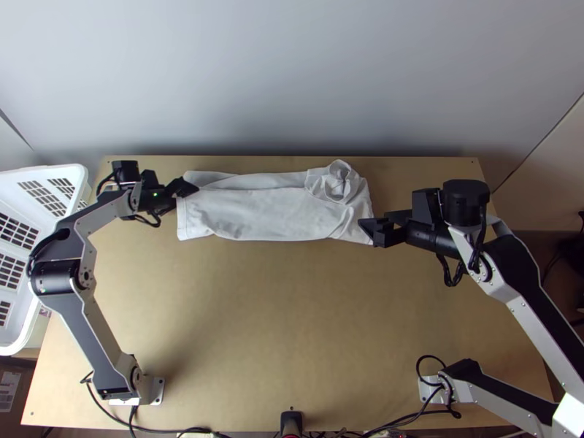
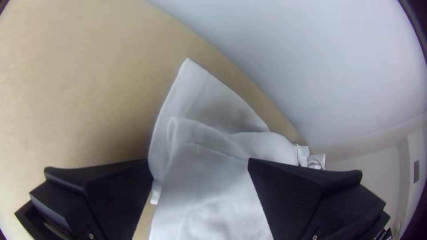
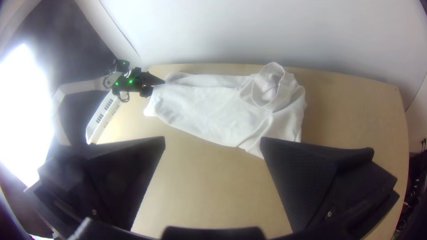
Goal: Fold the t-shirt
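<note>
Shirt (image 1: 263,212) lies long and narrow along the bench's (image 1: 292,328) far edge, collar (image 1: 339,182) bunched toward the far right corner. Left gripper (image 2: 200,162) spread around the shirt's left end, no pinch. Right gripper (image 3: 213,140) also spread, near the collar end.

Risks: layers are offset at the left end, so closing there could catch only the top one and skew the fold. Loose collar could flop or crease if the ends rise unevenly.

Can't tell: layer count, what's tucked underneath. Left gripper covers part of that end in top view.
</note>
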Available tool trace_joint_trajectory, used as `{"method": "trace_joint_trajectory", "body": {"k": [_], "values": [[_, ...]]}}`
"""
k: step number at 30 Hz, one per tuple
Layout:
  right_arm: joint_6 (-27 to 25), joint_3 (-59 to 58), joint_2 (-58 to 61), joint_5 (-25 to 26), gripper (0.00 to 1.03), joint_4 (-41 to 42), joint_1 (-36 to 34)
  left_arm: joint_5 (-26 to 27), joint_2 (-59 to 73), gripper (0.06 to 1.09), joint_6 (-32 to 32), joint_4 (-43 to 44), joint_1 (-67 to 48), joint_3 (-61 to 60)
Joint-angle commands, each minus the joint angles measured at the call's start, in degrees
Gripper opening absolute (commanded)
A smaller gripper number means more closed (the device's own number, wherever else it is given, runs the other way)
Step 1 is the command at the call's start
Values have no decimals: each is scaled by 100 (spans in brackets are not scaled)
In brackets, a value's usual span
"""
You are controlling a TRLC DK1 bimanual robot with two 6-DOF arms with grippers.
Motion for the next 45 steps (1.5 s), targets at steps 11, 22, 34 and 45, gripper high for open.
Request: {"method": "trace_joint_trajectory", "body": {"k": [11,22,34,45], "values": [[61,-454,-217,-24,99,-92,28,656,649,9,-3,-938,-362,1091],[255,-815,-393,-24,99,93,19,656,-335,9,-91,-1641,104,1214],[387,-1518,-1043,-15,99,330,-42,217,-572,9,-91,-2634,-968,2330],[492,-2177,-1728,-24,99,383,-60,-363,105,9,-460,-3038,-2058,3552]]}}
